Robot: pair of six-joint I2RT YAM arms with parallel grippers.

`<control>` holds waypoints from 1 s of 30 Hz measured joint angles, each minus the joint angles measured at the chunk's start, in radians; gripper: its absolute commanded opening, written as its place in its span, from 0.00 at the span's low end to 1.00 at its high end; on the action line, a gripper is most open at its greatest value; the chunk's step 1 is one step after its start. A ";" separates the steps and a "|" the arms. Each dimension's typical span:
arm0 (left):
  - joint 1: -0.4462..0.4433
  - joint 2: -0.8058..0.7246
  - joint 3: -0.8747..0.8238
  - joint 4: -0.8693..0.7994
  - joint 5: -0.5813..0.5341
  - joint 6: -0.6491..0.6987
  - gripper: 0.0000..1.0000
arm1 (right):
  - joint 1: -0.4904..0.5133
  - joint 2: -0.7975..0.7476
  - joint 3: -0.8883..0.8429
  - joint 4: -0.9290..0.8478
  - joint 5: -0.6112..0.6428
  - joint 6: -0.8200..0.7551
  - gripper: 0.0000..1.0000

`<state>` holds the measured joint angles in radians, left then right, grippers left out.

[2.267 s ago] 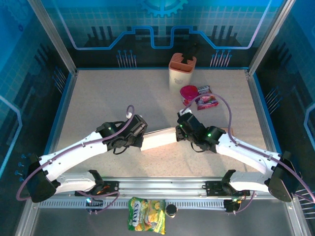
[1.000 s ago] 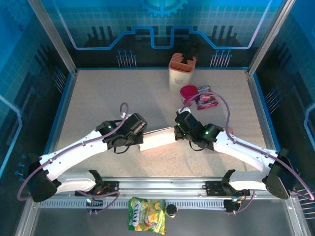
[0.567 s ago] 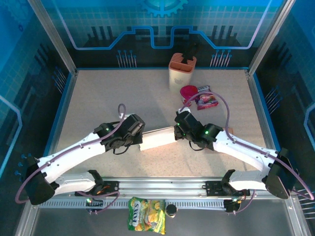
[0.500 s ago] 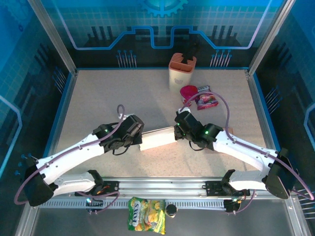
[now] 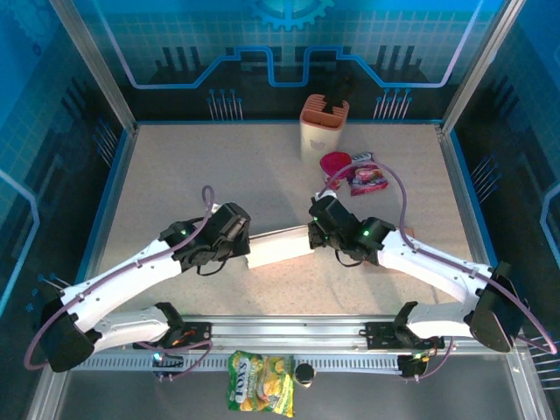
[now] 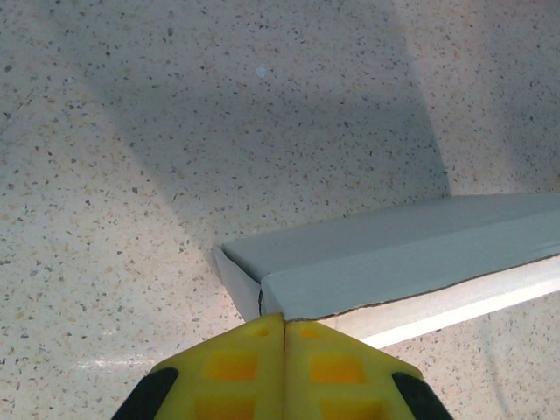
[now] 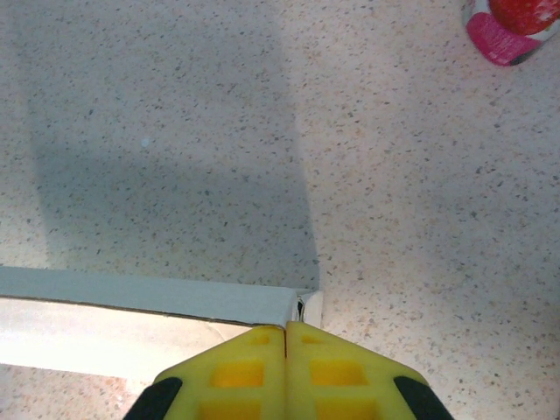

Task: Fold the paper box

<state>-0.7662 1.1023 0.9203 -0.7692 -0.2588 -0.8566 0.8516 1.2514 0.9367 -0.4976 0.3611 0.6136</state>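
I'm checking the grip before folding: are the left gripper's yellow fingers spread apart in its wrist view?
No, the left gripper has its yellow fingers pressed together, tips at the edge of the paper box.

Work surface: pale speckled table top (image 5: 219, 175), beige with dark flecks. A thin blue rim (image 5: 107, 201) runs along its left, far and right sides. Back wall (image 5: 280, 35) is a blue panel with a fine grid, lighter circuit-line print and part of a gear at the top. Side walls (image 5: 35, 131) are darker blue with the same grid. Silver metal posts (image 5: 92, 66) slant up at the far corners. A slotted metal rail (image 5: 289, 331) lies along the near edge. Light comes from above — soft grey shadows on the table.
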 measured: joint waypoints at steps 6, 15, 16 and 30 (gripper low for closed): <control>0.047 -0.012 -0.005 0.000 0.051 0.021 0.00 | -0.007 0.019 0.019 -0.018 -0.032 0.001 0.00; 0.065 -0.042 -0.036 0.027 0.081 0.050 0.00 | -0.008 0.022 0.021 -0.017 -0.044 0.008 0.00; 0.065 -0.047 -0.041 0.033 0.081 0.051 0.00 | -0.008 0.022 0.021 -0.017 -0.044 0.008 0.00; 0.065 -0.061 -0.055 0.042 0.081 0.072 0.16 | -0.008 0.022 0.021 -0.017 -0.047 0.008 0.00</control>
<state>-0.7010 1.0409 0.8658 -0.7269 -0.1776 -0.7849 0.8433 1.2732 0.9577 -0.5148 0.3145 0.6216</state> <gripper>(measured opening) 0.100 0.063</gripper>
